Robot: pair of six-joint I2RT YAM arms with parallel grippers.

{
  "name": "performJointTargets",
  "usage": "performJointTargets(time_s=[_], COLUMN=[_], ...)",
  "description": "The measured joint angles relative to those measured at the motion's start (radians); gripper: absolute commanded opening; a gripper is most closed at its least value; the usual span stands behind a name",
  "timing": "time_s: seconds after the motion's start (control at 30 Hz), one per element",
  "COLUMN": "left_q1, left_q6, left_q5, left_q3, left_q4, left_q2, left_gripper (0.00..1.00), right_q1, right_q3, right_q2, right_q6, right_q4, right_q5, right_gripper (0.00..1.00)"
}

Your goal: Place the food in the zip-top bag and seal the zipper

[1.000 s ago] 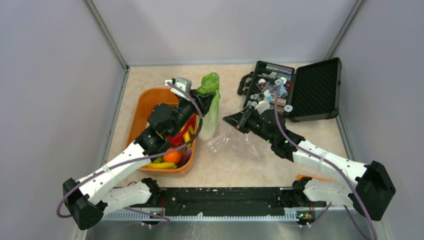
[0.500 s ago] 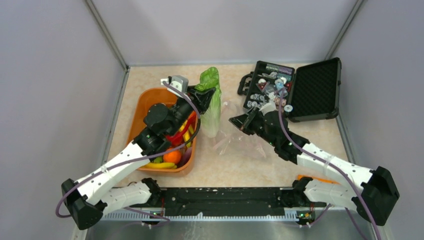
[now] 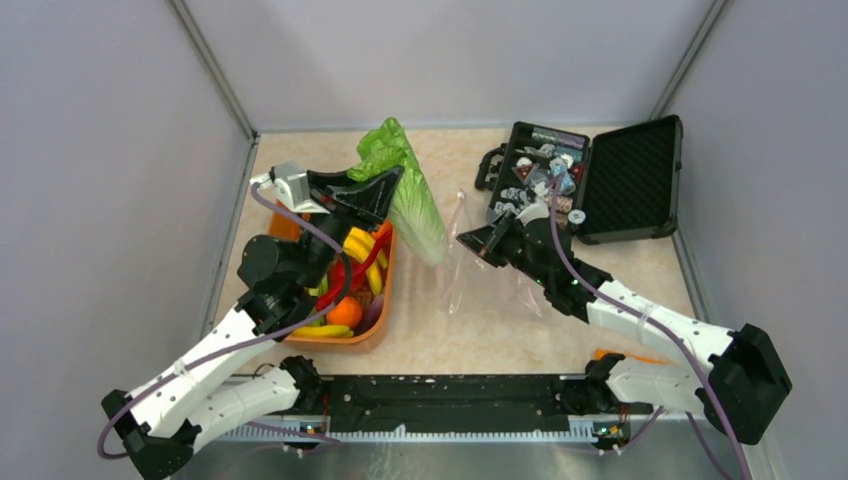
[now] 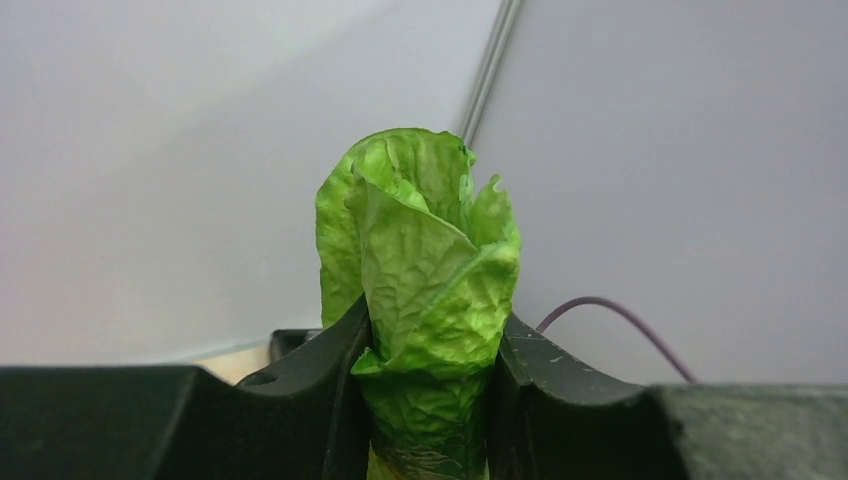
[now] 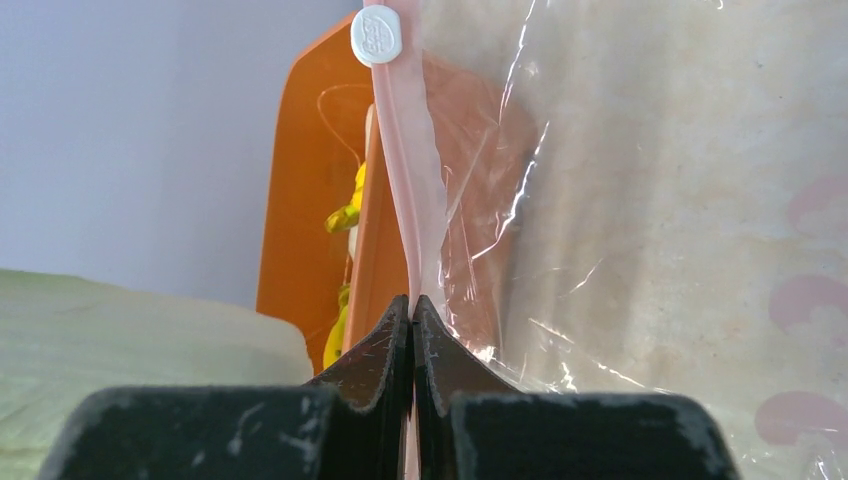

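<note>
**Lettuce in the air, bag pinned by its edge**

Closest to me on the table [image 3: 480, 345] is the orange tub [image 3: 372, 335]. An orange [image 3: 344, 312], a red chilli [image 3: 348, 277] and some yellow bananas [image 3: 357, 243] lie piled inside it, so most of the food is not yet bagged.

To the right of the tub, the clear bag [image 3: 495, 290] hangs crinkled above the tabletop. I can see nothing inside it. The right gripper [image 5: 413, 305] has its fingers pressed tight together on the pink zip strip [image 5: 403, 170] along the bag's left edge. From the pinch the strip runs away towards a white slider [image 5: 376, 36] at its far end.

A little farther back and to the left, the left gripper [image 4: 432, 320] has its fingers clamped on the lettuce [image 3: 420, 215] partway up. It holds the lettuce clear of the tub's far corner.

What matters next, as I judge it, is how the lettuce lies to that strip. It is just to the left of the strip, near it but apart from it. Its long axis slants from the green frilly top at the far left down to the pale base at the near right, so the base end points towards the bag's mouth edge. The left arm carries the lettuce and the right arm only steadies the bag. I can't tell from here whether the mouth is actually parted, and a long lettuce going in base first would need it wide.

Farthest away, an open black case [image 3: 630, 175] sits at the back right.
</note>
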Motion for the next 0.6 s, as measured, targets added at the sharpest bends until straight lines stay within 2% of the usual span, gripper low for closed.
performJointTargets(time_s=[0.2, 0.3, 0.6], left_q1=[0.000, 0.000, 0.000], left_q6=[-0.127, -0.181, -0.288], left_q5=[0.003, -0.014, -0.154], left_q3=[-0.124, -0.201, -0.394], left_q4=[0.211, 0.267, 0.438], left_q2=[-0.003, 0.014, -0.037], left_gripper=[0.00, 0.00, 0.00], right_q1=[-0.001, -0.003, -0.024], right_q3=[0.000, 0.000, 0.000], right_q2=[0.000, 0.000, -0.007], right_q6=[0.000, 0.001, 0.042], right_q4=[0.018, 0.022, 0.044], right_q5=[-0.012, -0.014, -0.035], right_gripper=[0.00, 0.00, 0.00])
